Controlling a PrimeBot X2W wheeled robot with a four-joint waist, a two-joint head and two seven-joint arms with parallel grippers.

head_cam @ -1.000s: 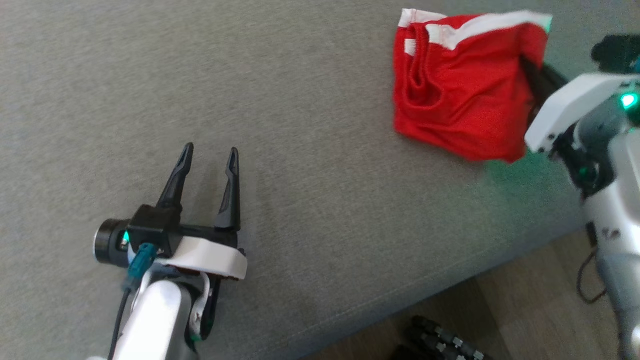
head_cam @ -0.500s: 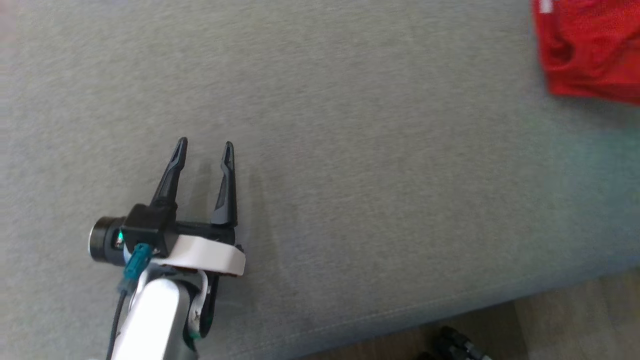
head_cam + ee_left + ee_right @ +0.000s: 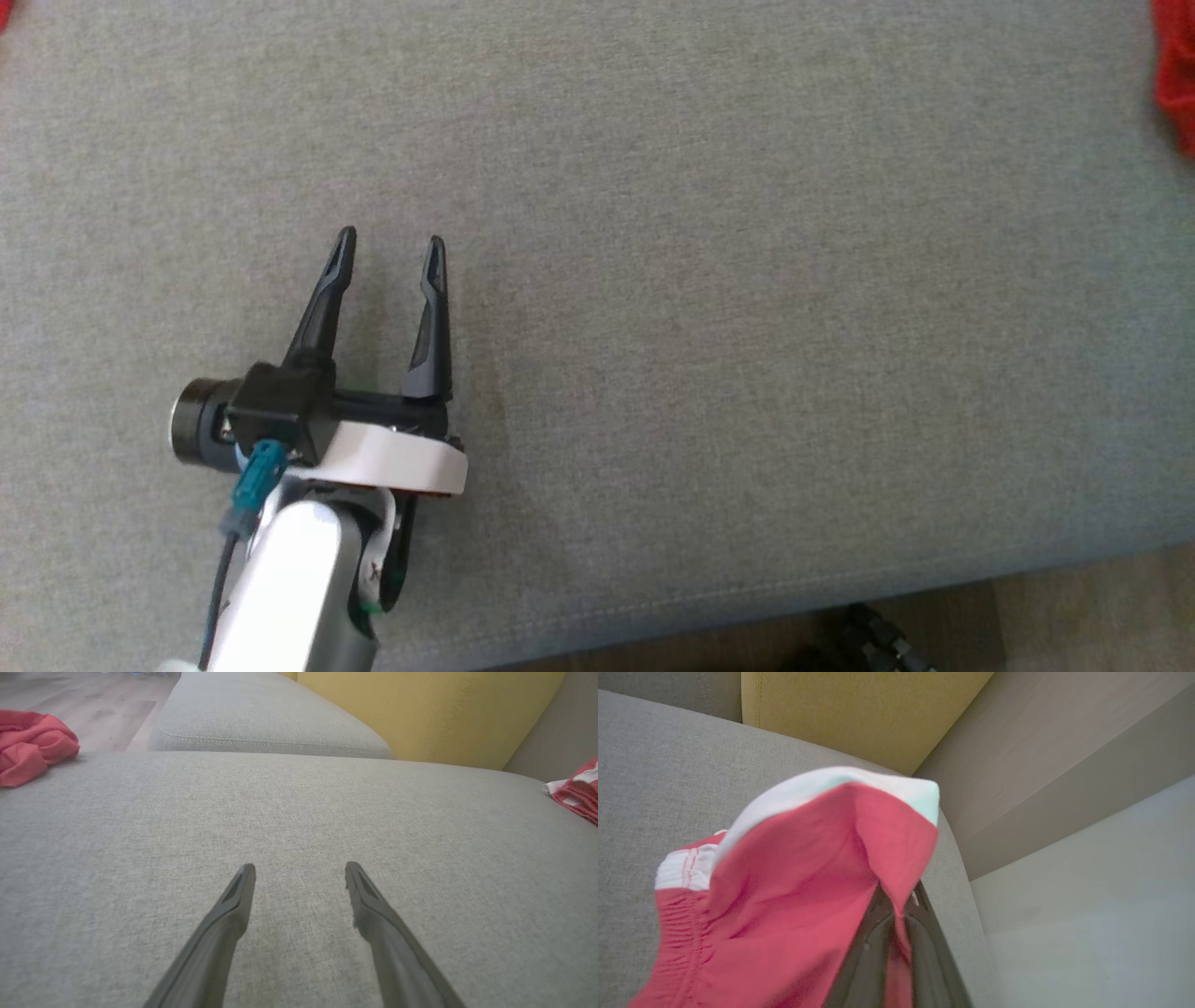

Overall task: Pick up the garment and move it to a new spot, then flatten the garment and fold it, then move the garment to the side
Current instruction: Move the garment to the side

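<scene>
Two fingers of the right gripper point(image 3: 899, 917) pinch a fold of the red garment point(image 3: 784, 896), draped over them at the cushion point(image 3: 747, 327)'s right end; the left gripper point(image 3: 390, 241) hangs spread, empty, above the cushion's middle.

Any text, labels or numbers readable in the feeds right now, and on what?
No readable text anywhere.
garment: red with a white band, no print or tag showing.
left gripper: a small dark mark behind it on the white wrist, too small to read.
sofa: plain grey fabric, nothing written.
</scene>
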